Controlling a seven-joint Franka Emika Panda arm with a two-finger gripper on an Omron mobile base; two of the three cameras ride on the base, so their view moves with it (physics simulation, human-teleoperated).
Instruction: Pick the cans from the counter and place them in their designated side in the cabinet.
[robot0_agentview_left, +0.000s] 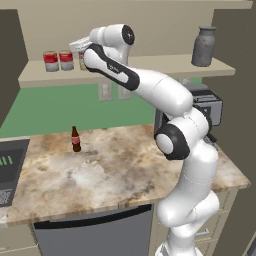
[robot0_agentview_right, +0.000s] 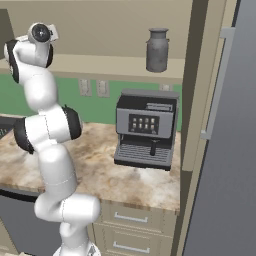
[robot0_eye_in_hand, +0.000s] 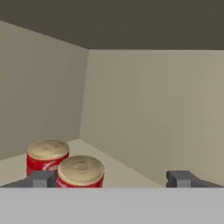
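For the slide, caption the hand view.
Open gripper inside the cabinet, two red-labelled cans standing on its shelf by the left finger.

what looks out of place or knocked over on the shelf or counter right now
Nothing stands out. Two red cans stand upright side by side at the left of the cabinet shelf, the grey jug upright at its right end. On the counter, the brown bottle is upright too, with no spill around it.

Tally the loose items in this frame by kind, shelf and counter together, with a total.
Cans on the cabinet shelf: 3, two red and one partly behind the arm
Metal jug: 1
Brown bottle: 1
Coffee machine: 1
Total: 6
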